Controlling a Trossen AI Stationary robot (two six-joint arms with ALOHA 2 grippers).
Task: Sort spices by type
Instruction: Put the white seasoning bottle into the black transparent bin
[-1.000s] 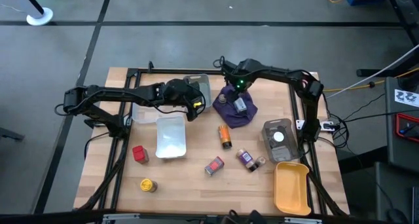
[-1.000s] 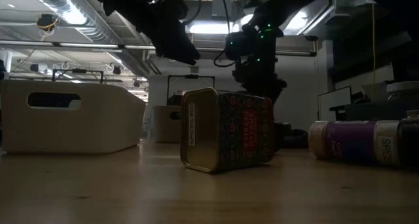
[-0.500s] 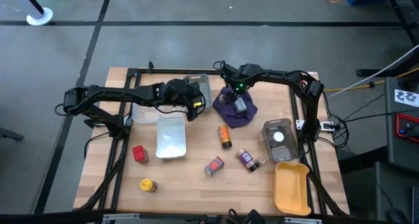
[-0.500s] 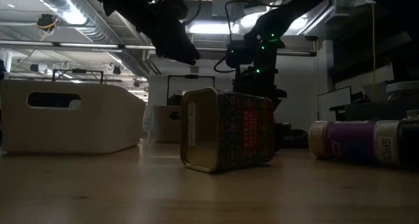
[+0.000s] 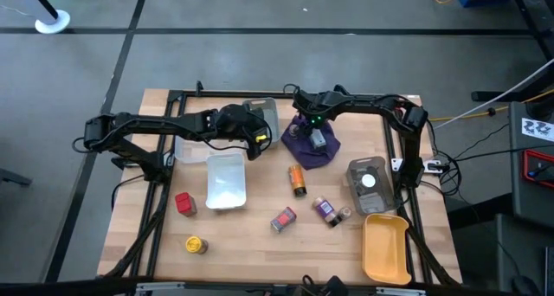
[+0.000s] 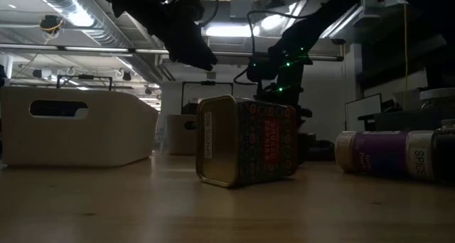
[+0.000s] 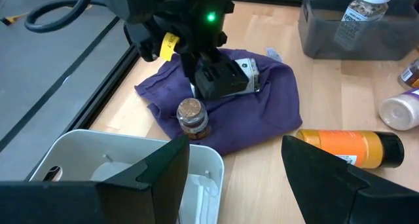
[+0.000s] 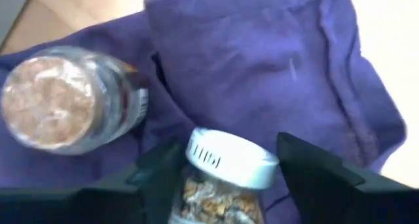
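- Straddling a white-capped jar on the purple cloth, the right gripper is seen spread, a finger on either side, grip not yet confirmed.
- Jar lies flat, long axis toward 5 o'clock in the high view; a brown-topped jar stands just beside it.
- Right arm reaches in from 3 o'clock, wrist pitched down.
- Left gripper hangs spread, empty, nearby at 9 o'clock.

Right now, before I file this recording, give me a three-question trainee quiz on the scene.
1. True or false: the orange bottle lies on the purple cloth.
2. The right gripper straddles: A) the yellow tin, B) a white-capped jar, C) the red tin?
3. Fill in: the left gripper is open and holds ____.
Key: 1 false; 2 B; 3 nothing.
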